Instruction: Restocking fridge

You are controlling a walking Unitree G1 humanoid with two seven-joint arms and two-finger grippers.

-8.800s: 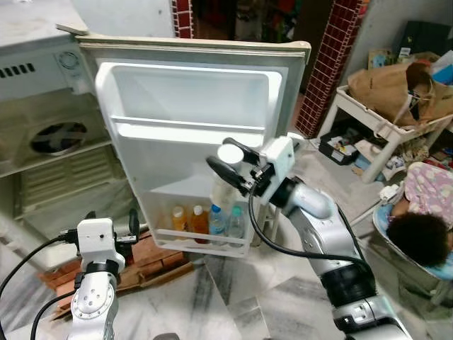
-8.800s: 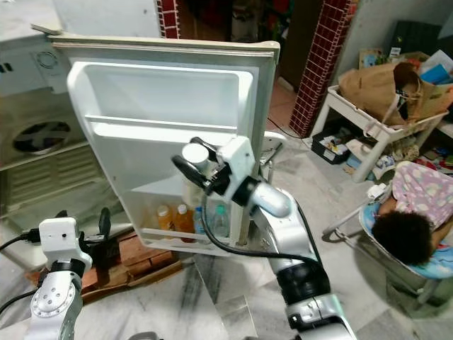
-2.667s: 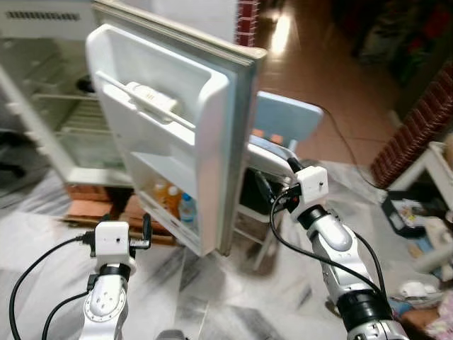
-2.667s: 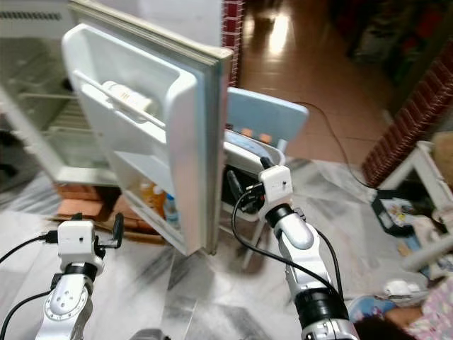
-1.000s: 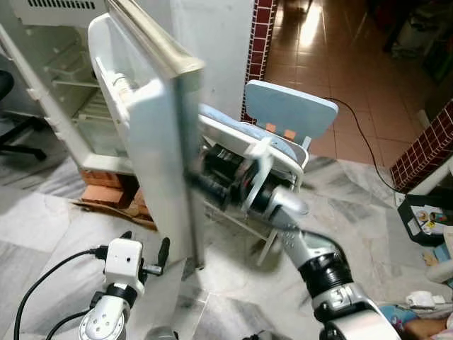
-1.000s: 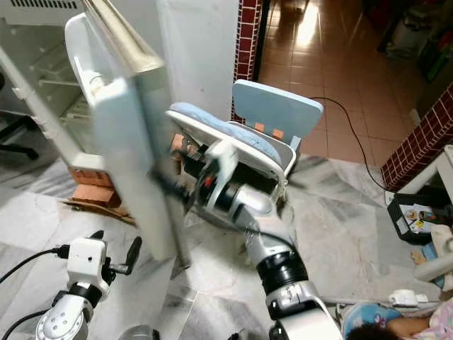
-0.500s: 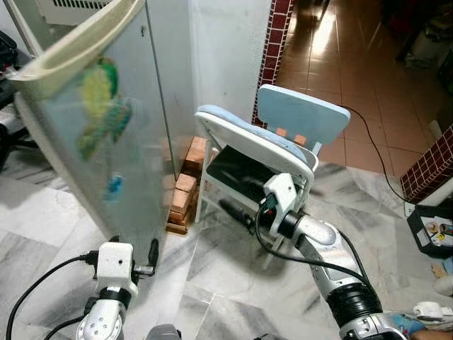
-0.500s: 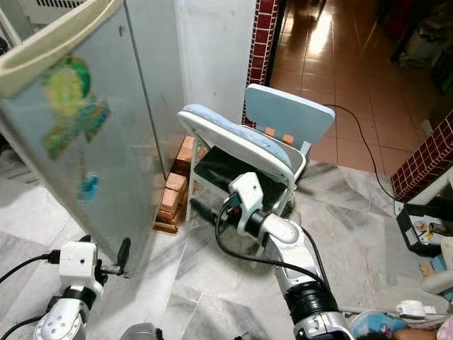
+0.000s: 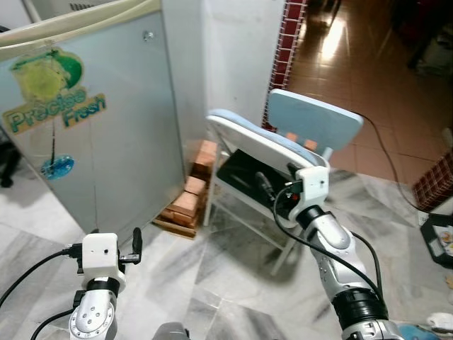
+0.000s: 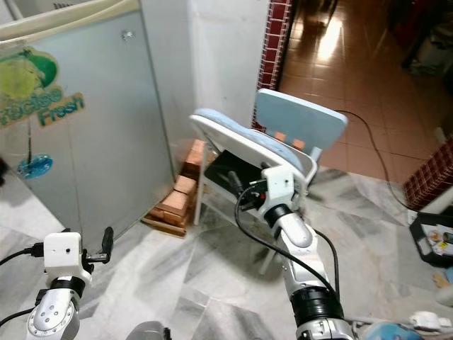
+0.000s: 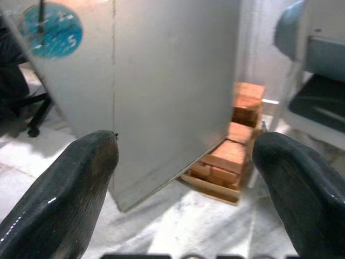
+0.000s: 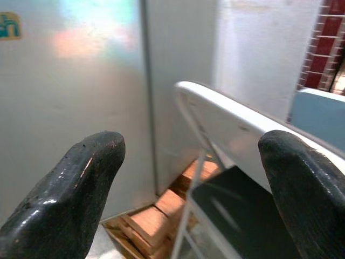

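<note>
The grey fridge (image 9: 106, 127) stands at the left with its door partly open, a green and blue "Fresh" sticker (image 9: 49, 85) on the front. My right gripper (image 10: 242, 193) hovers in front of the light blue chair (image 9: 297, 134), to the right of the fridge and apart from it. In the right wrist view its fingers (image 12: 81, 183) stand wide open with nothing between them, facing the fridge side and the chair frame. My left gripper (image 9: 133, 246) hangs low before the fridge door. It is open and empty, and its fingers (image 11: 59, 199) frame the door's lower corner.
A stack of orange bricks (image 9: 187, 202) on a wooden pallet props the fridge's right corner. The chair's white legs (image 9: 212, 191) stand close beside it. A black cable (image 9: 386, 149) runs across the tiled floor behind, and a red brick pillar (image 9: 287, 35) rises beyond. The marble floor (image 9: 233, 269) spreads in front.
The fridge door has swung further toward shut and now shows its sticker more clearly. My right gripper has drawn a little back toward the chair. The head view has shifted.
</note>
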